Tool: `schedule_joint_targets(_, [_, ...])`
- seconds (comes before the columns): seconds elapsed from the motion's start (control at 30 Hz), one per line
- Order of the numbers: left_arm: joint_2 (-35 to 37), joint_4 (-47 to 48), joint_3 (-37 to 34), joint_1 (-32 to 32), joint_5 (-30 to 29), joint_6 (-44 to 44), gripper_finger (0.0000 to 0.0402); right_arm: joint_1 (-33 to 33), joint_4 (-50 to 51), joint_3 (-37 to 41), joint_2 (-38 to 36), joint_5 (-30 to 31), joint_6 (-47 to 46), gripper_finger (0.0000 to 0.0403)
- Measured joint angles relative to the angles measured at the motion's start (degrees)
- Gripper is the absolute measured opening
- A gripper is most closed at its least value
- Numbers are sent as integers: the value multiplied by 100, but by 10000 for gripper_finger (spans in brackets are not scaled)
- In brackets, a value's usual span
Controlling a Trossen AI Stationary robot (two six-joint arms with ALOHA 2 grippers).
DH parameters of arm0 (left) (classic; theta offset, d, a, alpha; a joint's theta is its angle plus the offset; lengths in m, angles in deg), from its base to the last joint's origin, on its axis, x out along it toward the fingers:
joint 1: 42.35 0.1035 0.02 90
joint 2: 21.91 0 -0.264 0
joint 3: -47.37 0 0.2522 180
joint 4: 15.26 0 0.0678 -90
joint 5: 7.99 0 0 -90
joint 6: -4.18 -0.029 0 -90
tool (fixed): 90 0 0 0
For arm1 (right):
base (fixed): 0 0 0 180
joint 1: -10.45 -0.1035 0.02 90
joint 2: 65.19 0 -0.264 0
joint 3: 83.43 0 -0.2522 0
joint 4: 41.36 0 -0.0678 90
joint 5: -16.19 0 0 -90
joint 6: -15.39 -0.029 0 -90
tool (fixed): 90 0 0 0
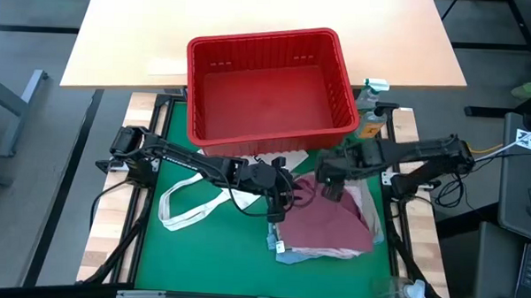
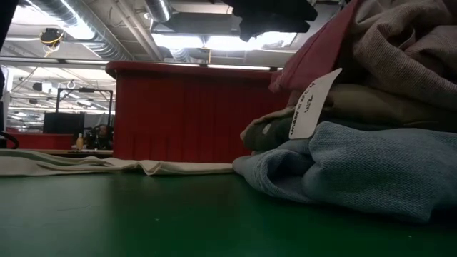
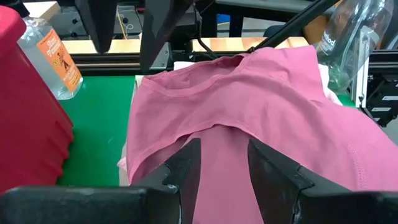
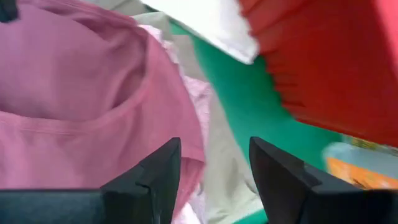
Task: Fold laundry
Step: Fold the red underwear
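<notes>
The laundry lies in a pile on the green mat (image 1: 209, 253), right of centre. A maroon garment (image 1: 325, 224) is on top, over beige cloth (image 2: 385, 100) and light blue cloth (image 2: 357, 164), and a white tag (image 2: 310, 107) sticks out. My left gripper (image 3: 224, 155) is at the pile's left edge, part open by the maroon garment. My right gripper (image 4: 214, 162) hangs open above the pile's far side, fingers pointing down, over maroon and mottled pink cloth (image 4: 199, 99), with nothing between them. My left gripper has nothing between its two fingers. The fingers come from the table's left, slanting a little downward. The maroon garment spreads over the pile.
A red slotted basket (image 1: 268, 83) stands right behind the pile and both grippers. A white tote bag (image 1: 193, 204) lies flat on the mat to the left. A clear bottle with an orange label (image 3: 53, 56) stands by the basket's right corner. Bare mat shows near the front.
</notes>
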Motion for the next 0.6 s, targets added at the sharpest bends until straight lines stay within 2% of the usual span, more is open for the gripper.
schedule_joint_targets(0.13, [0, 53, 0, 0, 0, 0, 127, 412, -271, 0, 2, -610, 454, 188])
schedule_joint_targets(0.33, [0, 58, 0, 0, 0, 0, 127, 795, -363, 123, 46, -975, 668, 188])
schedule_joint_targets(0.5, [0, 60, 0, -49, -3, 8, 127, 920, -458, 476, 48, -1556, 948, 188])
schedule_joint_targets(0.6, [-2, 60, 0, -103, -2, 6, 127, 910, -626, 667, 49, -1684, 1163, 188])
